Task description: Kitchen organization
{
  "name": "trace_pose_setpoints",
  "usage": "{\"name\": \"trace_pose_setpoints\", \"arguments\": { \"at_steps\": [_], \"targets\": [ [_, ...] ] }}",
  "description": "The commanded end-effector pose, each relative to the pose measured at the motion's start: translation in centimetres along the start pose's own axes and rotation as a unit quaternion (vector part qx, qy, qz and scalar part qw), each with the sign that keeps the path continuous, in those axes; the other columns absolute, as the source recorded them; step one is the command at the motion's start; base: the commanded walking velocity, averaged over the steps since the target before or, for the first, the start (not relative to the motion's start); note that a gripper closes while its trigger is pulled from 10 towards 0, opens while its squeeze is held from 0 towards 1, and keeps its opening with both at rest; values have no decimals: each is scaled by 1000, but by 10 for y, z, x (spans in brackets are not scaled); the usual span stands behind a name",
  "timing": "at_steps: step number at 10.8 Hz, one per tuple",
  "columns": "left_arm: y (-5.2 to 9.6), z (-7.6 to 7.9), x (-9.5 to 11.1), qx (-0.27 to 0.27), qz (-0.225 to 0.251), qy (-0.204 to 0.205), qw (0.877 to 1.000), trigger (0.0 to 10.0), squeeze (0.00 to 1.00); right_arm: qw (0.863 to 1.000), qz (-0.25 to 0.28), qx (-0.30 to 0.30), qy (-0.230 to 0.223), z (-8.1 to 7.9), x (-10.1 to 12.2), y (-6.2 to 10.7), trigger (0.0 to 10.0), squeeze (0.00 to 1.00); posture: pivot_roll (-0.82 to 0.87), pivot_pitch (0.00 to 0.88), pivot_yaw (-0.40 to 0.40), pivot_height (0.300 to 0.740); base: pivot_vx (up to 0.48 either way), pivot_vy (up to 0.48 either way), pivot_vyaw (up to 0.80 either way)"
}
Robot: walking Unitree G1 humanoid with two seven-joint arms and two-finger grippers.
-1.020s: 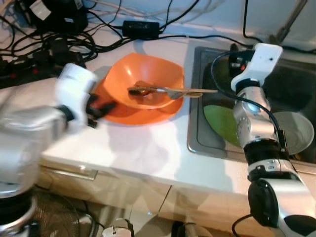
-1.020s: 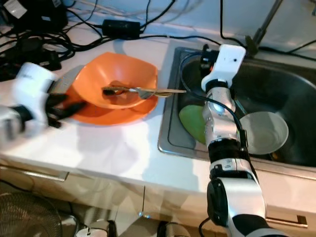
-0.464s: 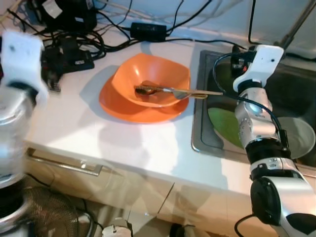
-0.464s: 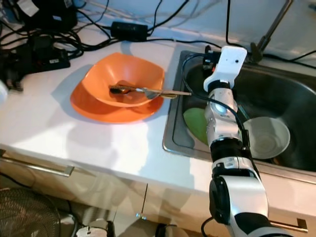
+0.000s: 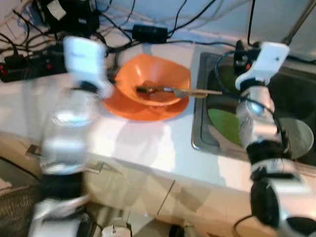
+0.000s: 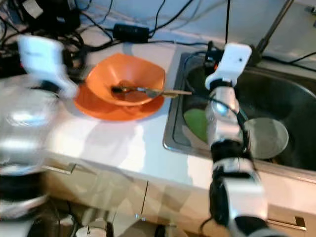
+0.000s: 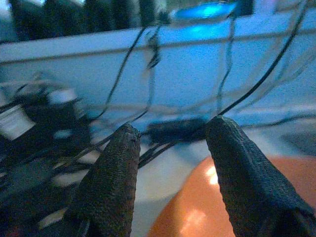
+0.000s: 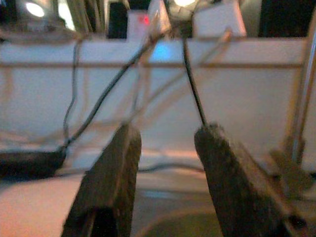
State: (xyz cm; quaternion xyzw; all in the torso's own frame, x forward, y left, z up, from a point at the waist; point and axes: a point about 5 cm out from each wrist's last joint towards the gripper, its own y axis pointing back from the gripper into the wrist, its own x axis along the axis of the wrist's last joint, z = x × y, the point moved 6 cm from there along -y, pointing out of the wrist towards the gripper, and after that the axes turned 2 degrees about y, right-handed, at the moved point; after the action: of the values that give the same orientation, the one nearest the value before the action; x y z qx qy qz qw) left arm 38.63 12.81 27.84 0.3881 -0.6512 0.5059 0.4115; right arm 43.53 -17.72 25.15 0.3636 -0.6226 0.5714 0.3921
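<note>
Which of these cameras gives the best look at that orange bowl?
The right eye view: the orange bowl sits whole on its orange plate, unblocked. In the left eye view the blurred left arm covers its edge. The left wrist view catches just its rim.

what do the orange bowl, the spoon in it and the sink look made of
Orange bowl: probably plastic or melamine, going by the even solid colour and soft sheen. Spoon: looks like metal, thin and grey with a pale glint, though blurred. Sink: stainless steel by its look, dull grey with a brushed shine.
</note>
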Motion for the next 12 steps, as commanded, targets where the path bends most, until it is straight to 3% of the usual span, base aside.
{"name": "trace_pose_setpoints", "arguments": {
  "at_steps": [1, 4, 5, 9, 12],
  "targets": [
    [-8, 17, 13, -14, 36, -15, 999, 10000, 0, 1000, 4, 4, -7, -2, 3, 3, 10000, 0, 140, 28, -59, 740, 0, 0, 0],
    [-12, 42, 14, -40, 70, -37, 996, 10000, 0, 1000, -1, -5, -26, -2, 0, 10, 10000, 0, 121, 19, -50, 740, 0, -225, 0],
    [-13, 40, 12, -37, 73, -38, 996, 10000, 0, 999, 0, 2, -32, -7, 2, 9, 10000, 0, 126, 31, -52, 740, 0, -356, -800],
    [-14, 32, 13, -24, 87, -48, 995, 10000, 0, 999, -1, 9, -35, -16, 2, 13, 10000, 0, 134, 66, -53, 740, 0, -358, 0],
    [-15, 13, 32, 5, 110, -78, 991, 10000, 0, 999, -11, 15, -37, -19, -2, 15, 10000, 0, 132, 85, -54, 740, 0, 0, 0]
  ]
}}
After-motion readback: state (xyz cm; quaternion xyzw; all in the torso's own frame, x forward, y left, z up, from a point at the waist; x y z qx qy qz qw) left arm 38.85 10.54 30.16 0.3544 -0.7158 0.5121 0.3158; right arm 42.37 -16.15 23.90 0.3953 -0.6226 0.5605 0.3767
